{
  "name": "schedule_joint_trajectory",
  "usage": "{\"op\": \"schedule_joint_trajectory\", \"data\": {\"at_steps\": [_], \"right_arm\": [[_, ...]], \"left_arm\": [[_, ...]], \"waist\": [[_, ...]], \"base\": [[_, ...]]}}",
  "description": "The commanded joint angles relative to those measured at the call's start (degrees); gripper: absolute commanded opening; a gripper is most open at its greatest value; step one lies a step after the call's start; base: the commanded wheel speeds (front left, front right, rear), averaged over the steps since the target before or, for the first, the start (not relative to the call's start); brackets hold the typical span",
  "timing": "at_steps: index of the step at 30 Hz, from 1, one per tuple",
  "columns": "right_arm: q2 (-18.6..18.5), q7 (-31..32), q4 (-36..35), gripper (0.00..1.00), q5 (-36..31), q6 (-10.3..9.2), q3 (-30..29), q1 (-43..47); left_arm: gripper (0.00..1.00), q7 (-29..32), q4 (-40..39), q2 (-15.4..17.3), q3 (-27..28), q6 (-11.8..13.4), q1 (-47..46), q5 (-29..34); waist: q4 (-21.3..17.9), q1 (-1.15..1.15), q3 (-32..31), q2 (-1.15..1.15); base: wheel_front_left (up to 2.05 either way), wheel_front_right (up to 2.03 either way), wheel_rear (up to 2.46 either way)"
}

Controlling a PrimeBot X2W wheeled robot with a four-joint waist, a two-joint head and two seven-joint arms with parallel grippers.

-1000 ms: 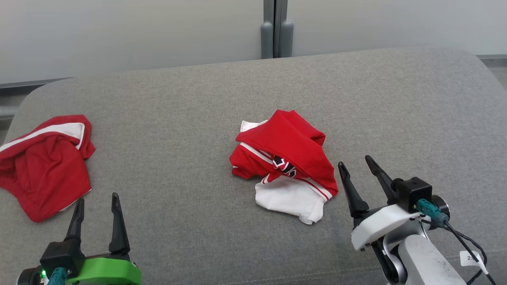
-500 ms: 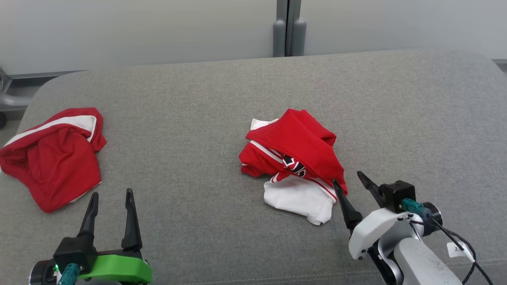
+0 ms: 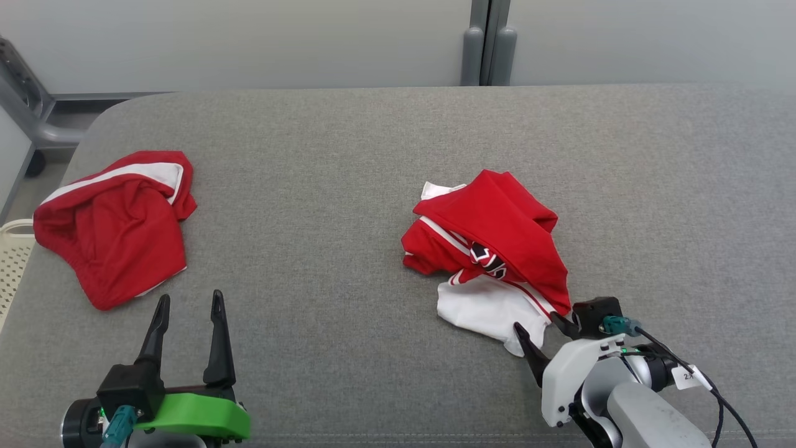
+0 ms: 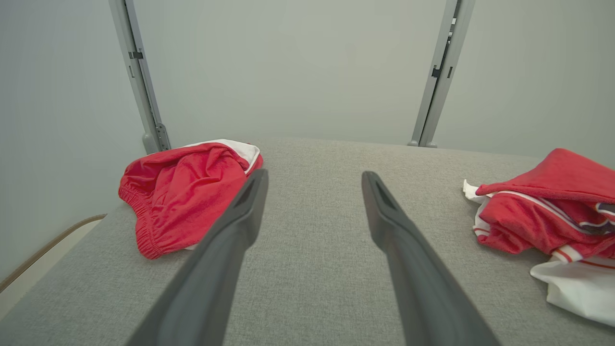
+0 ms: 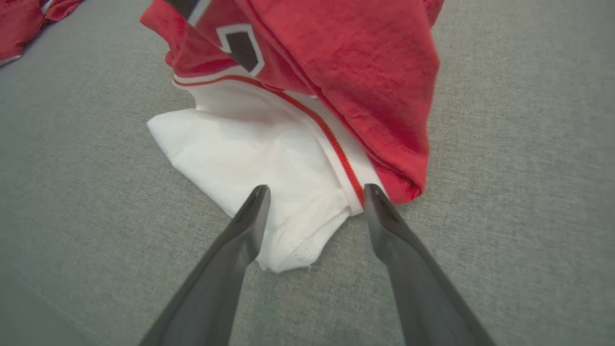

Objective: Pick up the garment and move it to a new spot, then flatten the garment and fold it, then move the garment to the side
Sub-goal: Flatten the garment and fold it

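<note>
Garment [image 3: 491, 249], red and white with a black-and-white emblem, is seen crumpled in a heap on the grey cushion [image 3: 323, 162], slightly right of centre in the head view. A white panel edged with a thin red stripe is spread out at its near side, under the red folds.

Right fingers [image 3: 528, 351] are held wide apart at the near white corner of the garment. In the right wrist view, one tip [image 5: 240, 240] is seen over the white cloth and the other at the red-striped hem beside the red fold. Nothing is clamped between them; contact with the cloth cannot be judged.

Left fingers [image 3: 216, 336] are likewise spread wide and nothing is held; they are pointed away over bare cushion at the near left, well apart from the garment. In the left wrist view [image 4: 230, 240] the grey fabric is seen between them.

A second red garment [image 3: 118, 224] with a white band is bunched at the left end of the cushion, near the left fingers but not touched. A pale perforated basket [image 3: 12, 255] is noted beyond the cushion's left edge. Grey upright posts [image 3: 488, 43] are seen against the pale wall behind.
</note>
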Motion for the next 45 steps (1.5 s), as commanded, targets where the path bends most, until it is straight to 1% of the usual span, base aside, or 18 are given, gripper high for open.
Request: {"op": "schedule_joint_trajectory", "data": {"at_steps": [1,7,8,9,10,11,12,13,18,21,26,30,36,40,45], "right_arm": [[0.09,-0.52,1.91,1.0,0.8,0.0,0.78,-1.36],[0.79,-1.37,8.71,1.0,2.03,0.0,2.77,-3.73],[1.0,-1.24,10.05,0.84,2.33,0.0,3.04,-4.01],[1.0,-1.24,10.05,0.84,2.33,0.0,3.04,-4.01],[1.14,-0.94,11.3,0.73,2.26,0.0,3.46,-4.22],[1.24,-1.07,12.5,0.49,2.33,-0.01,3.81,-4.54],[1.29,-1.37,13.54,0.29,2.28,-0.01,4.08,-4.87],[1.37,-1.77,14.48,0.0,2.12,-0.04,4.3,-5.3],[1.38,-5.91,16.83,0.0,1.73,-0.05,4.7,-7.93],[1.57,-7.97,16.72,0.0,1.8,-0.04,5.41,-9.07],[1.53,-10.48,11.44,0.0,2.63,-0.04,7.93,-11.07],[0.99,-10.81,5.89,0.0,2.8,-0.04,9.92,-12.83],[1.11,-10.88,-4.38,0.0,3.71,-0.03,12.14,-15.83],[1.4,-10.9,-9.23,0.0,3.6,-0.04,13.5,-19.14],[2.31,-10.89,-14.25,0.0,3.03,-0.03,13.63,-22.41]], "left_arm": [[1.0,-0.09,0.21,-0.29,0.4,-0.48,-0.81,0.66],[1.0,-0.09,0.78,-0.76,0.87,-1.33,-1.65,1.12],[1.0,-0.09,0.83,-0.84,0.95,-1.45,-1.69,1.28],[1.0,-0.09,0.83,-0.84,0.95,-1.45,-1.69,1.28],[1.0,-0.09,0.89,-0.9,1.07,-1.52,-1.69,1.41],[1.0,-0.09,0.94,-0.97,1.18,-1.59,-1.69,1.51],[1.0,-0.09,1.0,-1.05,1.32,-1.7,-1.68,1.58],[1.0,-0.09,1.08,-1.11,1.42,-1.8,-1.66,1.63],[1.0,-0.09,1.5,-1.44,2.14,-1.92,-1.4,2.02],[1.0,-0.09,1.55,-1.67,2.39,-2.07,-1.08,1.98],[1.0,-0.09,1.78,-2.03,2.63,-2.41,-0.88,2.34],[1.0,-0.09,1.95,-2.11,2.74,-2.6,-0.6,2.47],[1.0,-0.09,2.4,-2.29,2.77,-2.95,-0.09,2.61],[1.0,-0.09,2.5,-2.38,2.57,-3.1,0.0,2.8],[1.0,-0.09,2.49,-2.48,2.6,-3.37,0.16,2.91]], "waist": [[0.85,0.0,0.31,0.0],[2.03,0.0,0.68,0.0],[2.16,0.0,0.73,0.0],[2.16,0.0,0.73,0.0],[2.27,0.0,0.78,0.0],[2.37,0.0,0.81,0.0],[2.44,0.0,0.83,0.0],[2.47,0.0,0.8,0.0],[2.27,0.0,0.23,0.0],[1.96,0.0,-0.2,0.0],[1.44,0.0,-0.82,0.0],[1.16,0.0,-1.22,0.0],[1.08,0.0,-2.35,0.0],[1.45,0.0,-2.91,0.0],[2.28,0.0,-3.34,0.0]], "base": [[0.0,0.0,0.0],[0.0,0.0,0.0],[0.0,0.0,0.0],[0.0,0.0,0.0],[0.0,0.0,0.0],[0.0,0.0,0.0],[0.0,0.0,0.0],[0.0,0.0,0.0],[0.0,0.0,0.0],[0.0,0.0,0.0],[0.0,0.0,0.0],[0.0,0.0,0.0],[0.0,0.0,0.0],[0.0,0.0,0.0],[0.0,0.0,0.0]]}}
